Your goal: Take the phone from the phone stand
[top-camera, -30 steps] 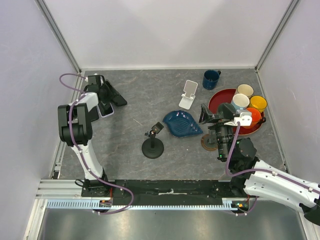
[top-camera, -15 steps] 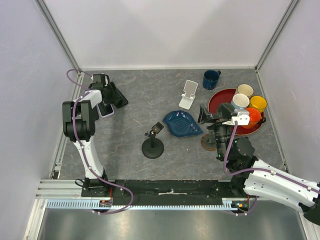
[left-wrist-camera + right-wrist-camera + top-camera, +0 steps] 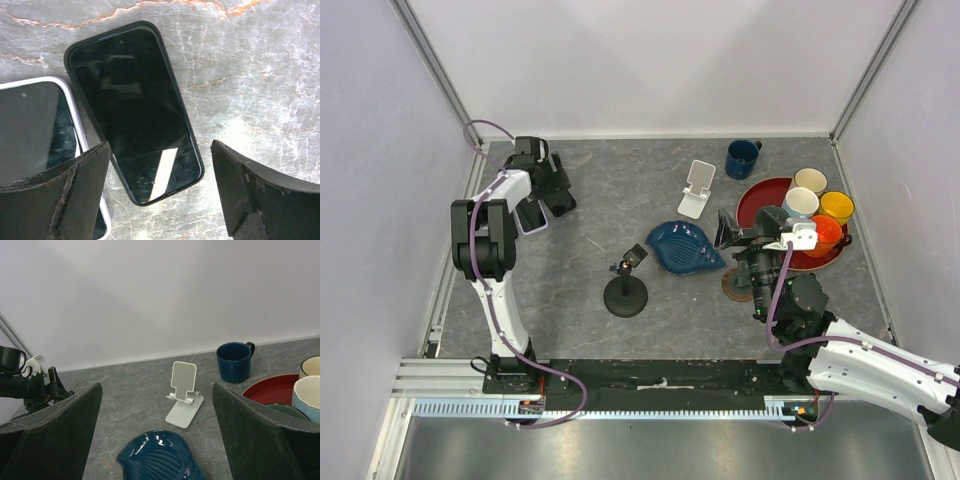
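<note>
Black phone [image 3: 135, 110]: flat on my table [image 3: 250, 75].
Left gripper [image 3: 157, 172]: spread wide above it.
Right gripper [image 3: 156, 430]: spread wide too.
Stand [image 3: 698, 188]: phone's 3 o'clock.

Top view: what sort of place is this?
Likely a robot test booth: white panel walls, a grey marbled tabletop, and household props like the white folding phone stand and red round tray.

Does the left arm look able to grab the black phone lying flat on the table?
Probably yes. The left gripper hangs open right above the black phone, a finger on each side. One finger sits over the white-edged phone close beside it, which may get in the way.
</note>
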Controlling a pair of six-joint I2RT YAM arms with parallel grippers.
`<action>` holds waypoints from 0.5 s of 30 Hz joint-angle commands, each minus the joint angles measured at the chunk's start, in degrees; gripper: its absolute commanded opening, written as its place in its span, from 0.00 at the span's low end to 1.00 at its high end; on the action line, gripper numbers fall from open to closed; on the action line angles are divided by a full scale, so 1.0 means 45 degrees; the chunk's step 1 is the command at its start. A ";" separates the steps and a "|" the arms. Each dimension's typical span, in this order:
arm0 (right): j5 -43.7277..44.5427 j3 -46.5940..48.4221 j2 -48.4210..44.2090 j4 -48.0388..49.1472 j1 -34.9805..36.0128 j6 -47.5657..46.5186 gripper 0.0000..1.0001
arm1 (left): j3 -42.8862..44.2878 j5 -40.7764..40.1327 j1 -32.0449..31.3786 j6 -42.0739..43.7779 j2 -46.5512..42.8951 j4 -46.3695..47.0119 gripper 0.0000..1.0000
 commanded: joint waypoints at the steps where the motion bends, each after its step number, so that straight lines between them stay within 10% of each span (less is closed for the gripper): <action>1: -0.0252 0.0112 -0.0088 -0.0067 -0.0068 0.0001 0.98 | 0.0822 -0.0647 -0.0295 0.0731 0.0196 -0.0355 0.89; 15: -0.0427 0.0444 0.0069 -0.0846 -0.0127 0.0020 0.98 | -0.0034 -0.1509 -0.1895 0.1122 -0.2944 0.0483 0.91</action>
